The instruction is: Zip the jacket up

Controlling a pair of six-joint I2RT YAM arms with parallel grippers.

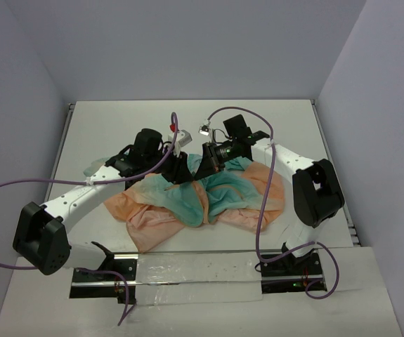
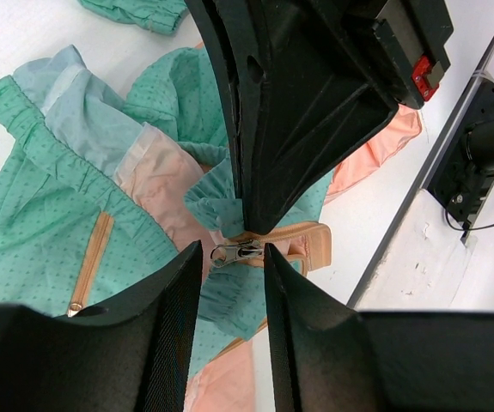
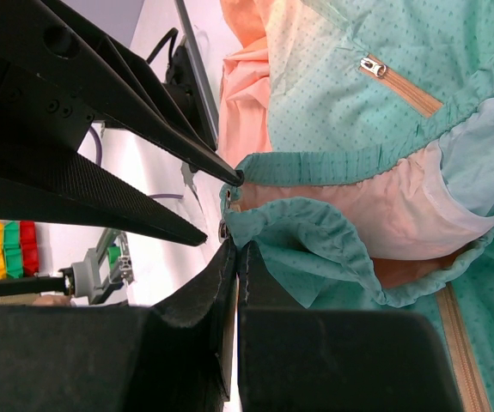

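The jacket (image 1: 219,200) lies crumpled mid-table, peach-orange fading into teal. My left gripper (image 2: 232,249) is open just above it. The metal zipper slider (image 2: 236,252) on the peach zipper tape (image 2: 302,240) shows in the gap between the tips, with no finger pressing on it. My right gripper (image 3: 234,247) is shut on the jacket's teal edge (image 3: 298,232) right beside that slider. In the left wrist view the right gripper (image 2: 259,225) comes down from above, its tips meeting at the cloth. In the top view the left gripper (image 1: 181,169) and right gripper (image 1: 203,166) almost touch.
A pocket zipper (image 3: 401,86) crosses the teal panel to the side. A teal sleeve (image 1: 95,167) trails out to the left. A metal rail (image 1: 187,270) runs along the near table edge between the arm bases. Purple cables (image 1: 258,210) loop over the jacket's right side.
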